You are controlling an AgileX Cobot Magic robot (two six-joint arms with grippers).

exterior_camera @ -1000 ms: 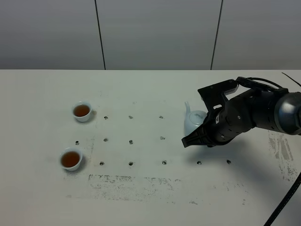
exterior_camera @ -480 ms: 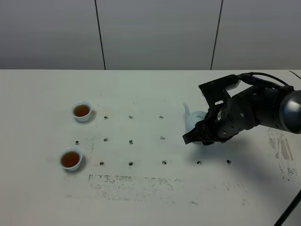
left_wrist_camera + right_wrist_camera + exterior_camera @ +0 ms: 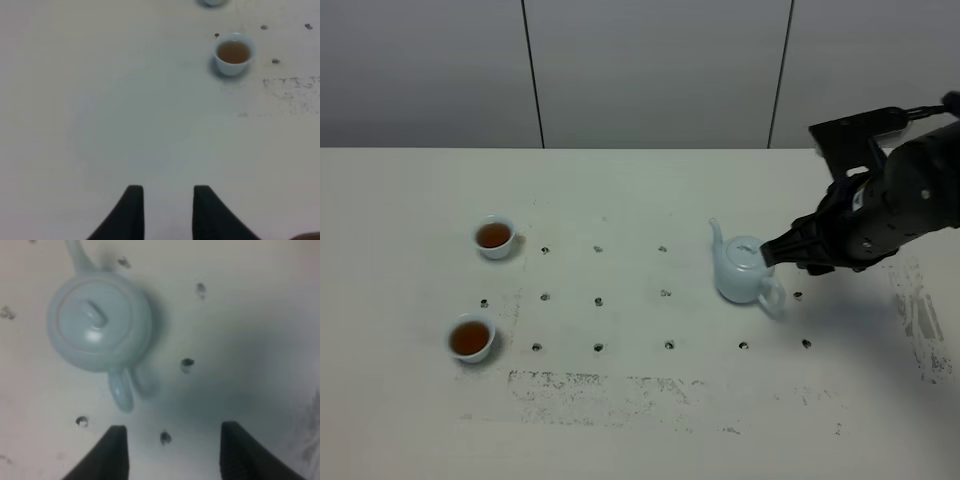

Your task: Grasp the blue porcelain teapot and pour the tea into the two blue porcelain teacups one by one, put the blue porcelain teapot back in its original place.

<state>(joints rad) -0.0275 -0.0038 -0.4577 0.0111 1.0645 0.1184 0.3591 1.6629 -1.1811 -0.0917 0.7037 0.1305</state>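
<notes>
The blue porcelain teapot (image 3: 741,271) stands upright on the table right of centre, lid on, spout toward the back left, handle toward the front right. It also shows from above in the right wrist view (image 3: 100,324). My right gripper (image 3: 171,452) is open and empty, above and to the right of the teapot, clear of its handle. The two blue porcelain teacups stand at the left, both holding brown tea: the far one (image 3: 495,236) and the near one (image 3: 471,338). My left gripper (image 3: 164,212) is open and empty over bare table, one teacup (image 3: 233,53) ahead of it.
The white table (image 3: 640,400) has rows of small screw holes and scuffed dark marks along the front and at the right edge. A grey panelled wall runs behind. My right arm (image 3: 890,205) hangs over the table's right side.
My right gripper has let go of the teapot and drawn back up and to the right. The teapot, earlier half hidden under the arm, now stands free on the table.
</notes>
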